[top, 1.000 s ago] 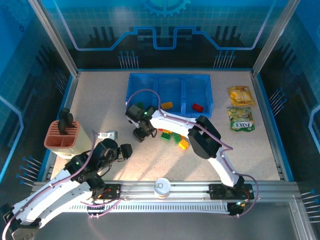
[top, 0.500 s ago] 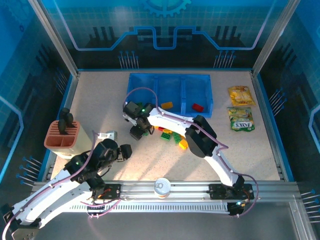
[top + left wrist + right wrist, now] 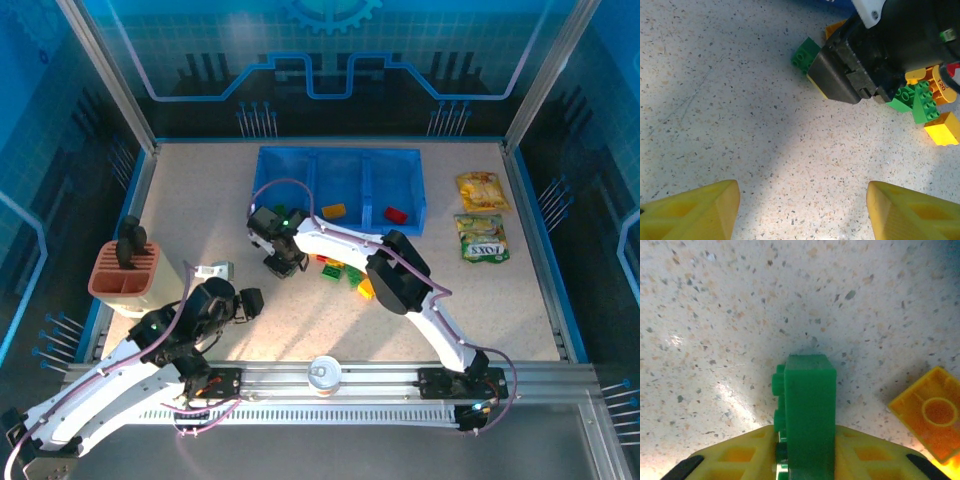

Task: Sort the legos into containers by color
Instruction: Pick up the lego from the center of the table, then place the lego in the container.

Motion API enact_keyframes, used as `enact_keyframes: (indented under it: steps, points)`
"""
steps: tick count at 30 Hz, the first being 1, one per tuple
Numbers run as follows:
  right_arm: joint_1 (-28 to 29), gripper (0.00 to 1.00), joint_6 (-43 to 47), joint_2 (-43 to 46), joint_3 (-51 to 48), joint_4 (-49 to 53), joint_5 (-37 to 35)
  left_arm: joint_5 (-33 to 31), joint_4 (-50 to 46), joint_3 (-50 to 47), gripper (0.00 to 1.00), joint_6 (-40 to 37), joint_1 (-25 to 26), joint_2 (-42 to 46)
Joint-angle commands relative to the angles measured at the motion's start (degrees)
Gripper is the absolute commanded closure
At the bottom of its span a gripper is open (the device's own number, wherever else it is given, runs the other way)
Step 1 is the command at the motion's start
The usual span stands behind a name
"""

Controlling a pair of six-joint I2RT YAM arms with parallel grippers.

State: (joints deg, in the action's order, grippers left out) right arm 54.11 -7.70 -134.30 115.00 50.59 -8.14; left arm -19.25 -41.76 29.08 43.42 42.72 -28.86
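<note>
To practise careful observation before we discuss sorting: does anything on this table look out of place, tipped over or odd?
Two snack packets lie right of the blue tray, unrelated to sorting. Near the green brick in the right tool, a yellow brick lies upside down, hollow side up.

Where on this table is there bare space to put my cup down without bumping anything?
Widest bare patch: the table left of the blue tray, behind the orange holder. Another: the front right corner, near side of the snack packets. Crowded: just in front of the tray, where the lego pile lies and the right hand grips a green brick.
</note>
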Motion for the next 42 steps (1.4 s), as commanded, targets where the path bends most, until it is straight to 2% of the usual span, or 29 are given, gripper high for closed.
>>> enact_keyframes:
  steps: [1,6,9,12,19,29,34,42]
  points:
    - [-2.77,0.70,-2.57,4.64,5.02,0.73,-0.40,-1.26,-0.48,1.46,0.31,-1.06,0.43,0.30]
    - [-8.00,0.70,-7.70,1.36,18.49,4.95,0.08,-1.92,-1.56,2.12,0.31,-1.41,0.43,-0.13]
    - [-10.44,0.71,-8.95,-6.15,30.77,9.29,1.24,-1.91,-1.75,2.29,0.31,-1.58,0.35,-0.10]
    - [-12.86,0.70,-11.08,-10.26,37.80,10.55,3.33,-1.50,-2.29,2.77,0.32,-1.41,0.44,-0.08]
    - [-14.53,0.69,-13.82,-7.28,29.76,1.79,4.25,-1.80,-3.33,3.44,0.32,-1.58,0.45,0.91]
    - [-13.52,0.62,-14.79,-11.40,32.39,1.26,4.46,-1.53,-3.88,3.90,0.32,-1.66,0.48,1.04]
    - [-12.58,0.58,-14.49,-9.18,31.88,0.80,4.59,-1.31,-3.88,3.84,0.32,-1.83,0.43,1.28]
    - [-9.45,0.36,-11.60,5.70,21.31,-3.51,4.28,2.36,0.58,3.34,0.28,-3.06,0.44,-4.18]
